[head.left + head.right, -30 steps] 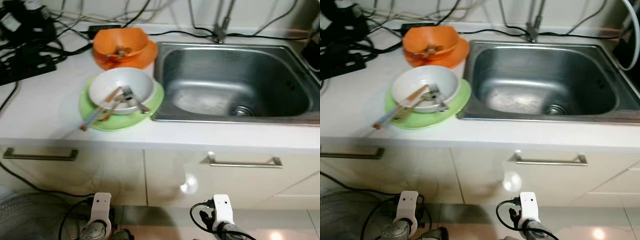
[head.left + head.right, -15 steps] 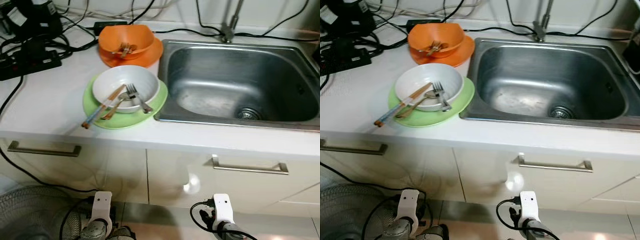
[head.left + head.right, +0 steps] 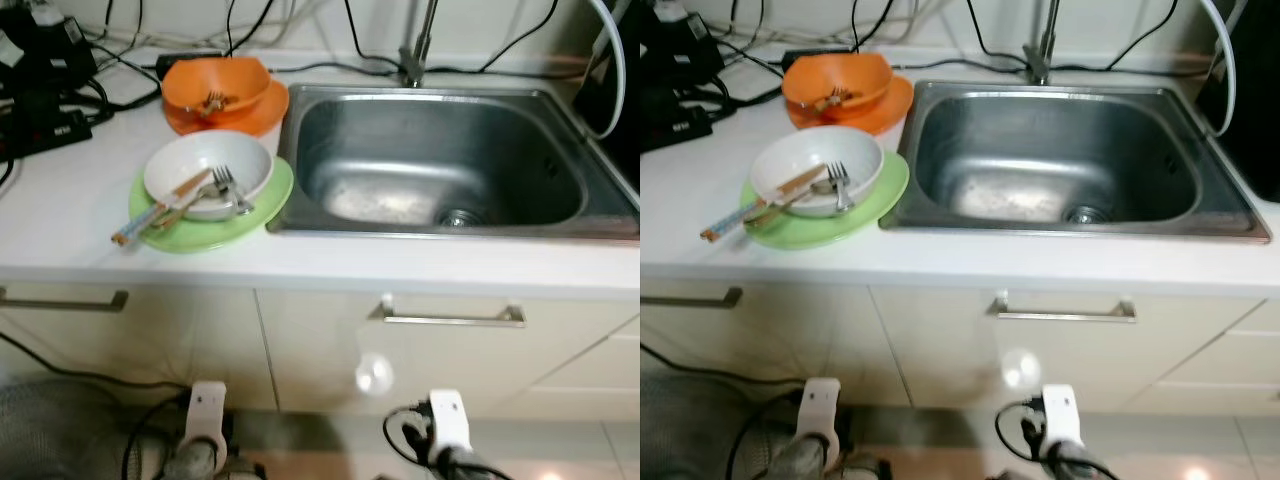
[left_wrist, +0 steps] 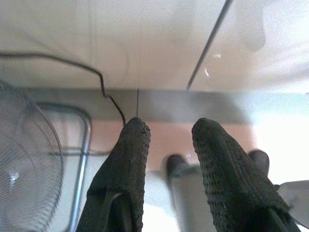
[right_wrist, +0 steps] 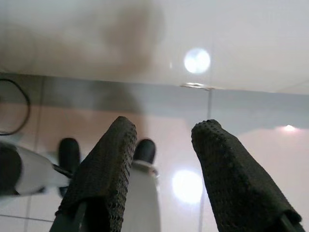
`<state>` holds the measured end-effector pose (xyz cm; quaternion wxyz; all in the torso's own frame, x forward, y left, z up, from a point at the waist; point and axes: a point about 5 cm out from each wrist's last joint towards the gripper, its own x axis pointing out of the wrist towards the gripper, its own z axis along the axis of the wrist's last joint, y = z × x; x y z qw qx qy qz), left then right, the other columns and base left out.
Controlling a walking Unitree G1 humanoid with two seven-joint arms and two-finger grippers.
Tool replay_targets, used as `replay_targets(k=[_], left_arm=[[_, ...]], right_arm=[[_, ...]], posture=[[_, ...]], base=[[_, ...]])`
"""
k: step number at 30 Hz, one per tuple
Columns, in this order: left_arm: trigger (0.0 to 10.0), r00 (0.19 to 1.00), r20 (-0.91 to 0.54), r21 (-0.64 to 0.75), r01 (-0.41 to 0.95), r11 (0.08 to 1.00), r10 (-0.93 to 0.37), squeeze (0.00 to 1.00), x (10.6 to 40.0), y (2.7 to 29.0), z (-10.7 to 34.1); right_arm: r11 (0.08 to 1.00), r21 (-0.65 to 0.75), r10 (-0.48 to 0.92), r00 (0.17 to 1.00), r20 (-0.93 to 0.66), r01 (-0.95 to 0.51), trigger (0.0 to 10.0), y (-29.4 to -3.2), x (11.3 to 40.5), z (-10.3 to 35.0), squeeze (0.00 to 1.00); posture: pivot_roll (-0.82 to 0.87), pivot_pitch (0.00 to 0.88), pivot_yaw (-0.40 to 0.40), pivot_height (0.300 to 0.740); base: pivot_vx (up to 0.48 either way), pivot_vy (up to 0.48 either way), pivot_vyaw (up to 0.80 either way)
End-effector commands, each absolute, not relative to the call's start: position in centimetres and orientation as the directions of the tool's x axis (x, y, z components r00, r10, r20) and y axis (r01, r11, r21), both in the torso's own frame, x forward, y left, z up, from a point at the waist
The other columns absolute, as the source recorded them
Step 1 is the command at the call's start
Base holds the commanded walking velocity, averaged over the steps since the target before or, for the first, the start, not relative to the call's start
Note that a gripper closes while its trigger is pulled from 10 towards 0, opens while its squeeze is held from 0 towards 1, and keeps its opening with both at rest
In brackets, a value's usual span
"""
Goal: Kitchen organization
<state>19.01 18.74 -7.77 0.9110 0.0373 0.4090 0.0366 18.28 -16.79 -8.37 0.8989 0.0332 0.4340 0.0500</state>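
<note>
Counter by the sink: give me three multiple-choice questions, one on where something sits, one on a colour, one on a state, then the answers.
1. Where does the white bowl sit?
A. in the sink
B. on the green plate
C. on the floor

2. What colour is the bowl behind the white one, nearer the wall?
A. blue
B. black
C. orange

3. How do the left gripper's jaws stand?
A. apart, holding nothing
B. shut on a fork
C. shut on a cable

Answers:
1. B, the green rim shows around the bowl, beside the sink.
2. C, it rests on an orange plate of matching colour.
3. A, the left wrist view shows floor between the two black fingers; the right gripper hangs open too.
</note>
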Motion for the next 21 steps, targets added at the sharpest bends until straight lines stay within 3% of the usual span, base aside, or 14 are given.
replay_targets(k=[1, 21], left_arm=[[10.0, 0.647, -0.755, 0.103, -0.052, 0.993, 0.112, 0.0, 18.35, 19.11, -8.07], [10.0, 0.665, -0.737, 0.133, -0.032, 0.991, 0.121, 0.0, 18.55, 19.09, -7.9]], right_arm=[[0.991, 0.113, 0.129, 0.612, -0.78, -0.065, 10.0, -16.32, 18.2, -8.45, 0.0], [0.992, 0.108, 0.129, 0.61, -0.782, -0.071, 10.0, -16.53, 18.17, -8.45, 0.0]], posture=[[0.11, 0.103, -0.015, 0.74], [0.12, 0.105, -0.022, 0.74]], base=[[0.0, 0.0, 0.0], [0.0, 0.0, 0.0]])
